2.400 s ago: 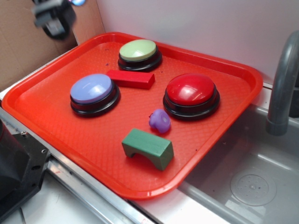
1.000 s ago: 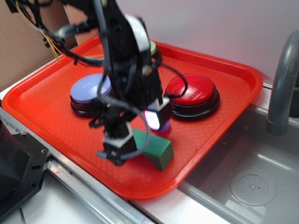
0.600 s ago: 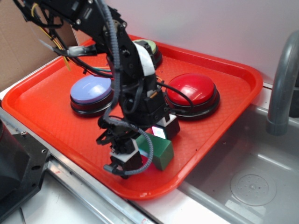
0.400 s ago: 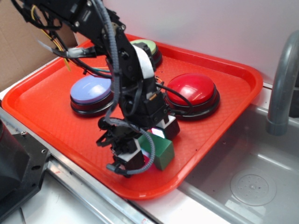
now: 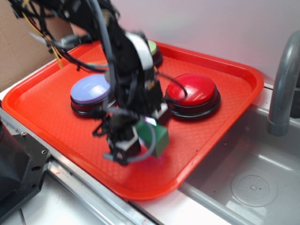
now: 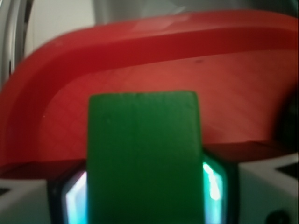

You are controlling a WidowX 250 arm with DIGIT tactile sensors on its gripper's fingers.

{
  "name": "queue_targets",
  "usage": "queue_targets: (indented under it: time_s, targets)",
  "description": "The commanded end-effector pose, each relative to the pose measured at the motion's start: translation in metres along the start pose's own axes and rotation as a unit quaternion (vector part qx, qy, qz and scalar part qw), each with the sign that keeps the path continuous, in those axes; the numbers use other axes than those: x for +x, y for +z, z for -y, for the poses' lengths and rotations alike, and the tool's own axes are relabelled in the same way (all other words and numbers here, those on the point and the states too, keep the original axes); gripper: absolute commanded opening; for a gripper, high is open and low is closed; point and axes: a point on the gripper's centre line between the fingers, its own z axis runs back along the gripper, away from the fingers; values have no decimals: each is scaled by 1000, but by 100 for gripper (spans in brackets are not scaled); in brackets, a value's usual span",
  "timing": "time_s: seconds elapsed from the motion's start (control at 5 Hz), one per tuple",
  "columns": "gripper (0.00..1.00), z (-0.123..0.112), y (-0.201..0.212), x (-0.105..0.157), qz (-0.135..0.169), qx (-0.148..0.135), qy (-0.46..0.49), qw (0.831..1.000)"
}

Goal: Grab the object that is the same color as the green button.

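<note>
Under me lies a red tray (image 5: 220, 70) with a raised rim, and its curved edge fills my close view (image 6: 140, 37). On it stands a big red button (image 5: 194, 91) on a black base, and to the left a lavender-blue button (image 5: 86, 89). Beside the tray is a grey sink (image 5: 253, 183) with a round drain (image 5: 254, 190) and a grey faucet (image 5: 283, 84). Brown cardboard (image 5: 18, 51) stands behind at the left.

We find no text, label, brand, number or sign to read in either view. The tray (image 5: 220, 70), the buttons and the green block (image 6: 142, 158) carry no markings we can make out, and the arm is too blurred to show any lettering.
</note>
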Motion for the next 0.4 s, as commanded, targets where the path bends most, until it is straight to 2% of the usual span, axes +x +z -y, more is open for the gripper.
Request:
queue_targets:
  time_s: [0.0,0.2]
  targets:
    - [0,-2,89,-20,9,73,195,978]
    - [0,-5,119,-41,-14,78,311,947]
